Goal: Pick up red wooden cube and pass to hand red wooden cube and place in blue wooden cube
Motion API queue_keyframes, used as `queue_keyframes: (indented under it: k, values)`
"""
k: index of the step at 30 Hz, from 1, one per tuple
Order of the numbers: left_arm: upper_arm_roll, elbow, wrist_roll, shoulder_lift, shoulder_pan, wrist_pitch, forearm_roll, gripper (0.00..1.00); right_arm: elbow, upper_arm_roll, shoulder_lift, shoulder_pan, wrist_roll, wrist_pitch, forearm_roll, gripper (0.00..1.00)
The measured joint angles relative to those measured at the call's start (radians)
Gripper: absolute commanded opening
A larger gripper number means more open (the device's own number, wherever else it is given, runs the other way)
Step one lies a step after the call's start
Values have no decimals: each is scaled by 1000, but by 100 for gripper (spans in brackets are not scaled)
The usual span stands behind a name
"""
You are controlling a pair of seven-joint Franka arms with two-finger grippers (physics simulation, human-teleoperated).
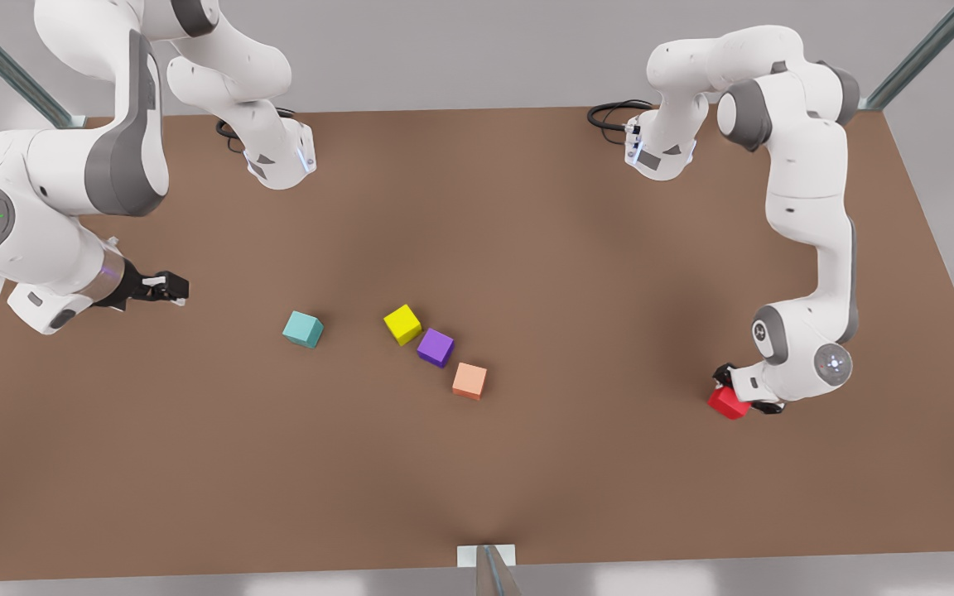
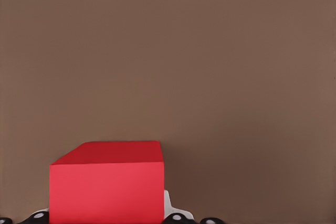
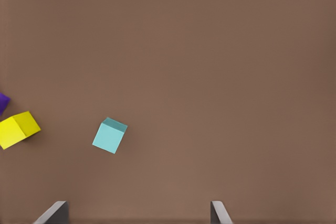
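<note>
One low left tool [image 1: 744, 396] around red wooden cube [image 1: 727, 403].

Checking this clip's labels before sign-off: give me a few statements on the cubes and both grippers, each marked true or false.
1. The left gripper is at the red wooden cube, on the front view's right. True; in the left wrist view the cube sits between its fingers.
2. The red wooden cube rests on the blue wooden cube. False; they lie far apart on the table.
3. The right gripper is open and holds nothing. True; its fingers stand apart.
4. The purple cube lies between the yellow cube and the salmon cube. True.
5. The yellow cube is stacked on the purple one. False; both lie on the table.
</note>
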Motion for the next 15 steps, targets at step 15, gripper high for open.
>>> queue_keyframes:
  k: [15]
  values:
    - [-475, 356, -397, 53, -16, -465, -689, 65, -2, -4, 54, 51, -37, -11, 64, 100]
